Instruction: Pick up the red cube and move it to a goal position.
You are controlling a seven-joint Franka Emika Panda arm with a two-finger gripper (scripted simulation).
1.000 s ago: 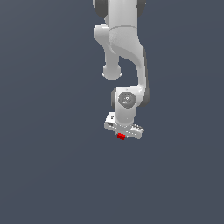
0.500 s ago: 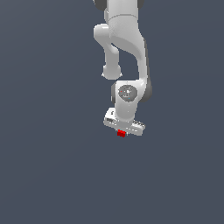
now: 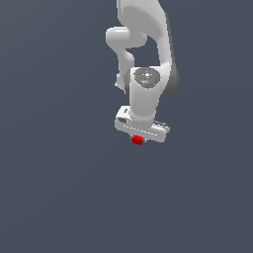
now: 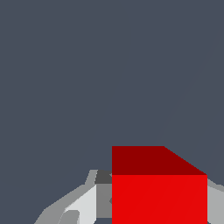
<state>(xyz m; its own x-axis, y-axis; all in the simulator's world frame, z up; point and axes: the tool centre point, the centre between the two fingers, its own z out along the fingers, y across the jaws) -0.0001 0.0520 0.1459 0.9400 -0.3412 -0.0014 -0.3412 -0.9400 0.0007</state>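
In the exterior view we see a plain dark grey-blue ground filling the whole of the exterior view's left, bare and featureless. Moving toward the middle, we meet the white arm, which comes in from the top edge, bends at a rounded elbow, and ends in a round wrist joint with a grey disc on its face. Below that joint sits the wide white body of the gripper, slightly tilted so that its end toward the exterior view's right hangs a little lower.

Just under the middle of that body we see the red cube, a small bright red block, far narrower than the white body above it and touching its underside. The fingers themselves are too small for us to make out in this view.

In the wrist view the cube looms large and close to the camera, with a bright lit face and a darker red face beside it. We see a light grey finger pressed up against one side of the cube and a sliver of another grey finger against the opposite side, so we read the jaws as closed on the cube, gripping it between them. Beyond the cube we see only the same flat grey-blue ground.
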